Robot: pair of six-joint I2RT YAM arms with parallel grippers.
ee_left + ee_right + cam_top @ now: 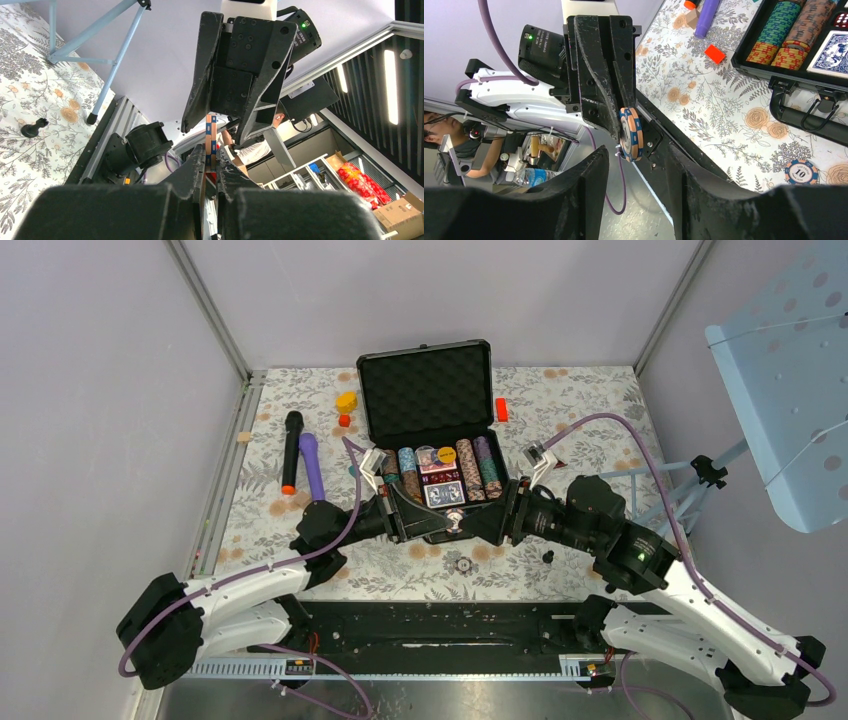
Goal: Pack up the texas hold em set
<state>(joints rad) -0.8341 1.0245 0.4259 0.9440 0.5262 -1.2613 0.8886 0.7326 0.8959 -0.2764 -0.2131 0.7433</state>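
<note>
Case (425, 390) open, chip rows (478, 468) mostly filled; left gripper (211, 164) pinching chip (630, 134), right gripper (636, 167) gaping; stray chip (799, 173) on table (724, 105).

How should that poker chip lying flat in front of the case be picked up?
Take the loose poker chip by its rim, pinching two opposite edges and coming straight down from above. It lies flat and face up on the table, thin and round, so probably only its edge offers a hold.
</note>
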